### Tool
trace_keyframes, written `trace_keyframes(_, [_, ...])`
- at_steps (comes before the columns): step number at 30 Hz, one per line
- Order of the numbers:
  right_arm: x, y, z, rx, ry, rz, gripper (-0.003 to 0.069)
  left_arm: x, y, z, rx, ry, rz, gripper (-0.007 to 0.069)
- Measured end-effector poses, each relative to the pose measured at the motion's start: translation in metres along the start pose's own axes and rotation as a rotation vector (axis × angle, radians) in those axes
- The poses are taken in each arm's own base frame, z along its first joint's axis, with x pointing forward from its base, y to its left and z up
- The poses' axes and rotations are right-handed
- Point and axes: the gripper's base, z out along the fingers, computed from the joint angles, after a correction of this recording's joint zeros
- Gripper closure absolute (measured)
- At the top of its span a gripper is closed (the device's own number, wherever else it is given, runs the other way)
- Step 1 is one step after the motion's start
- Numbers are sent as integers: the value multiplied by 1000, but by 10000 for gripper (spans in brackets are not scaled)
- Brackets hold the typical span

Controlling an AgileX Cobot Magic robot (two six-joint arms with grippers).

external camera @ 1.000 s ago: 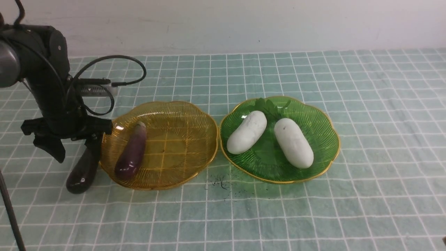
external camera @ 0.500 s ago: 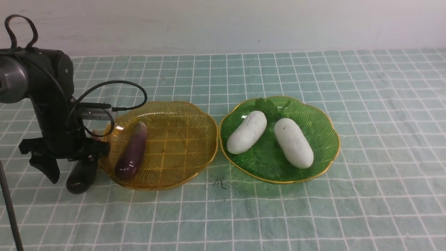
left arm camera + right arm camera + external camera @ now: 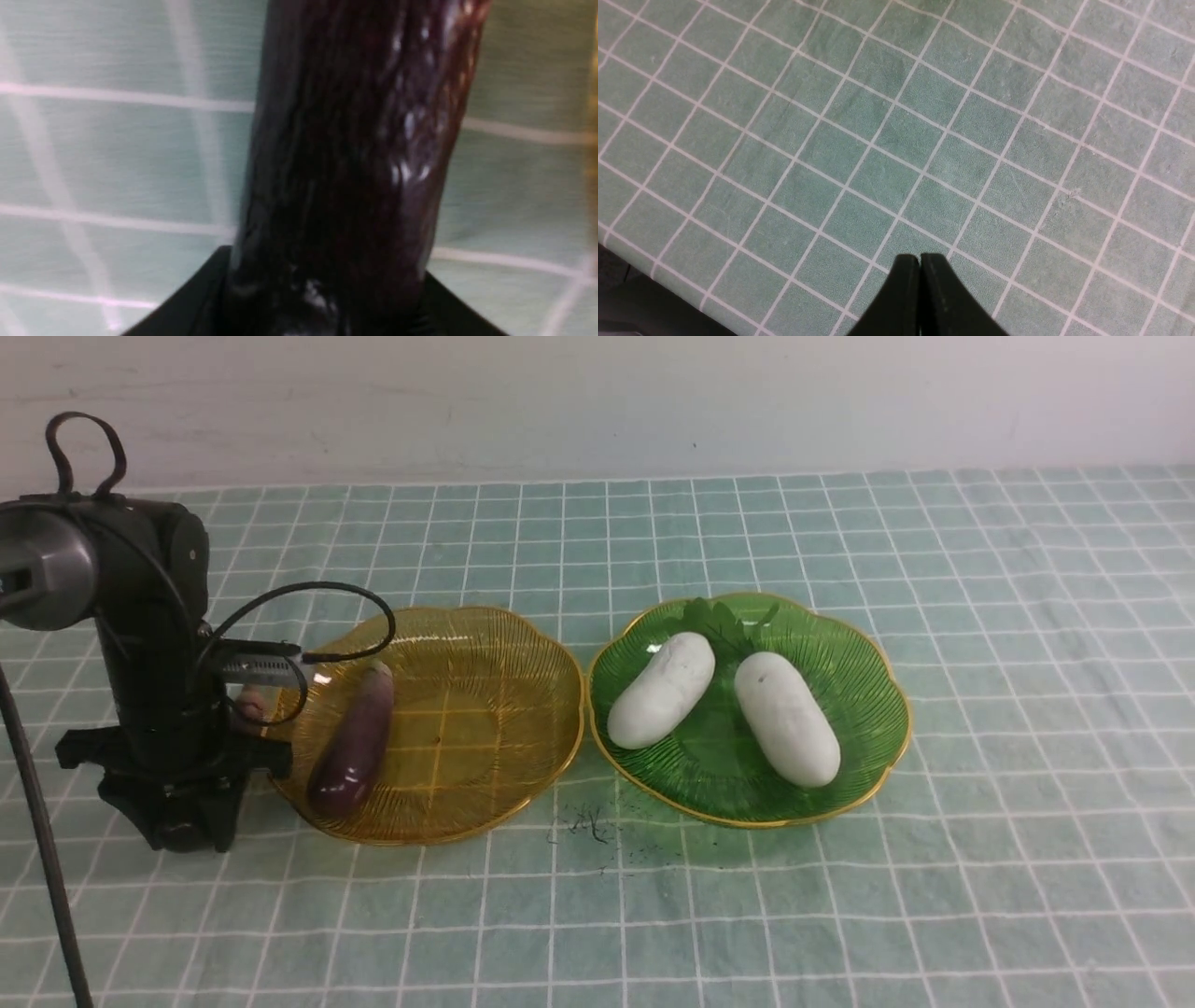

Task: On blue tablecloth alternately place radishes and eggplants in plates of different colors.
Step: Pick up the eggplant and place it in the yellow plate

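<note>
**Three cameras: one wide, two on the wrists**

The front camera sits raised on the robot's side of the table. It faces forward and down across the tablecloth [image 3: 980, 616] to the far edge and the wall [image 3: 597, 401]. It takes in the amber plate [image 3: 485, 709], the green plate [image 3: 868, 663] and the left tool [image 3: 182, 817] near the left edge. The left wrist camera looks down from very close and is blurred, with an eggplant [image 3: 350, 140] filling about a third of its frame. The right wrist camera looks down from higher onto bare cloth, past the right tool [image 3: 920, 298]. All three views share the cloth; where the right wrist's patch lies cannot be told.
</note>
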Motion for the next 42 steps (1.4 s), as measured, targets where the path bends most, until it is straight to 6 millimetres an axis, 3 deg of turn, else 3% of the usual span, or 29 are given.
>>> trace_keyframes(7, [0,0,0,0,0,0,673,28,31,-75,23,-202,-90,286])
trace_keyframes(12, [0,0,0,0,0,5,673,41,9,-102,211,-253,-87,286])
trace_keyframes(19, [0,2,-1,-22,-8,25,673,34,-61,-92,331,-217,51,286])
trace_keyframes(24, [7,6,-13,-11,-72,15,673,25,-90,-81,336,-246,102,285])
trace_keyframes(29, [35,15,-39,10,-217,28,673,23,-96,-79,338,-260,111,230])
trace_keyframes(33, [63,21,-42,32,-354,27,673,23,-96,-79,338,-259,113,168])
trace_keyframes(37, [83,20,-30,82,-595,27,673,24,-96,-79,338,-254,114,157])
trace_keyframes(42, [83,11,-2,140,-803,51,673,24,-96,-79,337,-250,118,157])
